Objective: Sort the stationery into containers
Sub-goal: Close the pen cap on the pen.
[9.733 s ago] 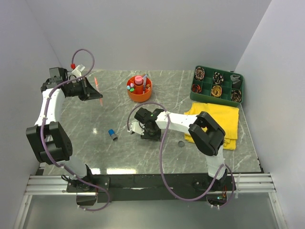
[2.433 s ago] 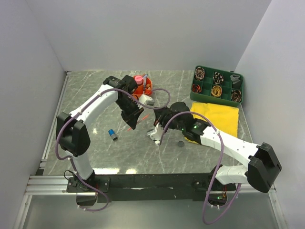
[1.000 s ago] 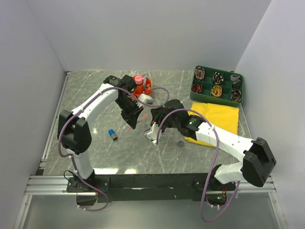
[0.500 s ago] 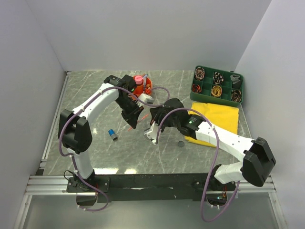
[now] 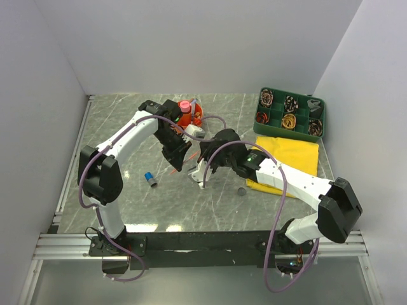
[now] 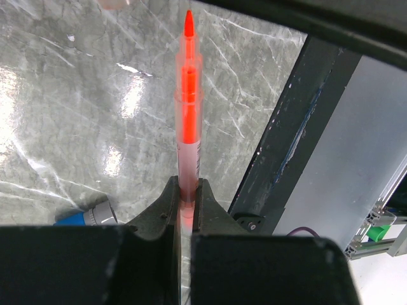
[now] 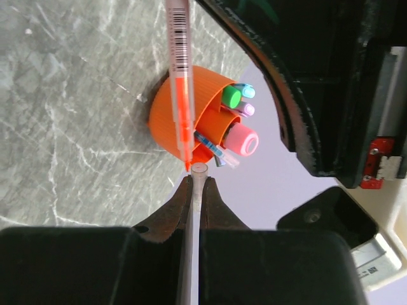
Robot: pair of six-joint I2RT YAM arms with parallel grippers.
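Note:
My left gripper is shut on the barrel of an uncapped orange-red marker, whose tip points away from the wrist. My right gripper is shut on a clear pen cap. The cap's open mouth sits just beside the marker's tip. Behind them stands the round orange organiser, which holds a pink tube, a green-capped pen and other pens. In the top view both grippers meet mid-table, left and right.
A blue cap lies left of the grippers and a dark disc lies to their right. The yellow cloth is spread under the right forearm. The green divided tray sits at the back right.
My right gripper has crept left with the clear cap, closer to the marker's tip. The left arm has hardly moved.

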